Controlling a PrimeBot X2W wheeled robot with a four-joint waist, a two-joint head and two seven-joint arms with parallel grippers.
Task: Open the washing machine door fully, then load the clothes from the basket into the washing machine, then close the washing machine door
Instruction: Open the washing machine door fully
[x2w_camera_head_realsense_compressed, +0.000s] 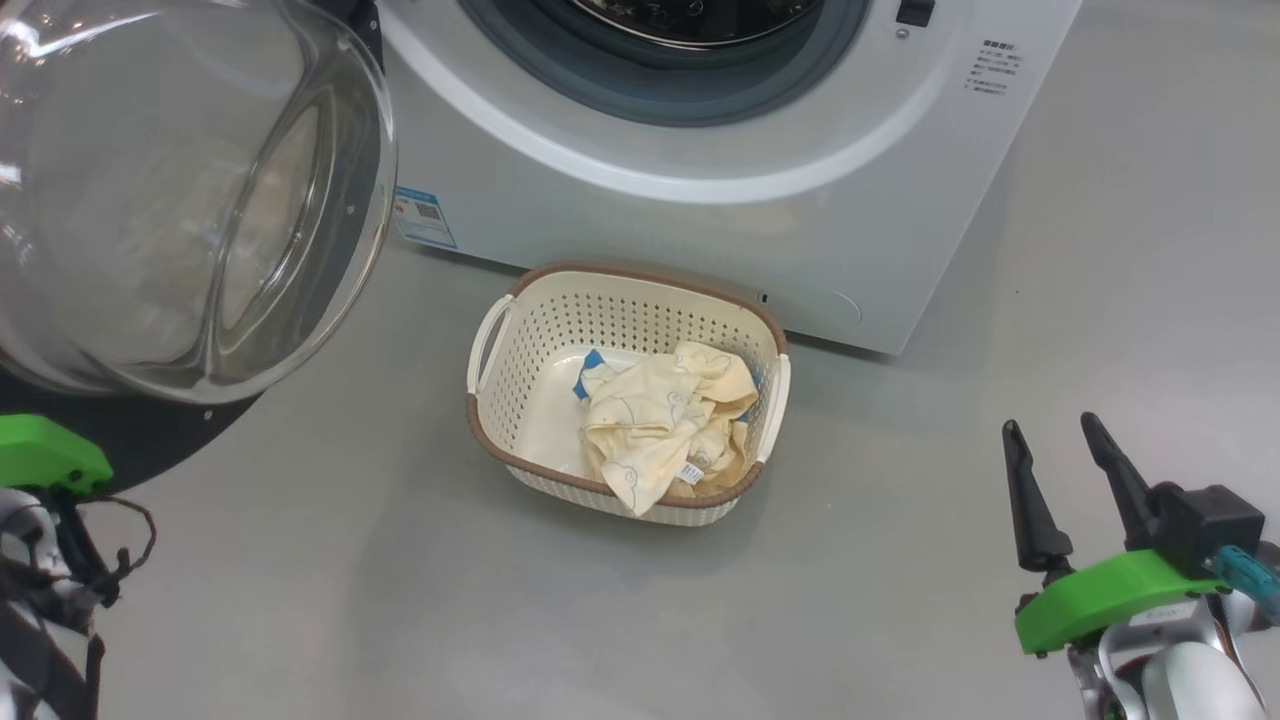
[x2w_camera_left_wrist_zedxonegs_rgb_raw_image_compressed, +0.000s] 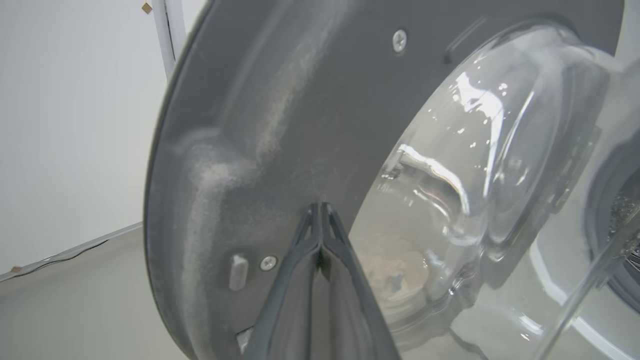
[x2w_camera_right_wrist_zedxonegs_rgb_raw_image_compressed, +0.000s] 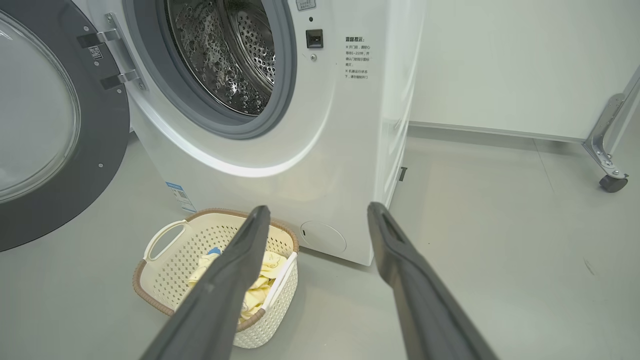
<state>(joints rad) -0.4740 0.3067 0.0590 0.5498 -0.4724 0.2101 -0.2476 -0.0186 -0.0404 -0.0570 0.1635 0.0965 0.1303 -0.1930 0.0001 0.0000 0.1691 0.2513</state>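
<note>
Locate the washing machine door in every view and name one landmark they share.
Head view: the washing machine door at upper left.
Left wrist view: its grey inner face and glass bowl span most of the picture.
Right wrist view: door at the left edge, swung open.
Shared landmark: the grey door seal.

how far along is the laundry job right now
Done: the washing machine door stands swung wide open. In hand: the shut left gripper has its tips at the door's inner face, perhaps pushing it. Left: the clothes lie in the basket, the open right gripper is empty, and the door needs closing.
</note>
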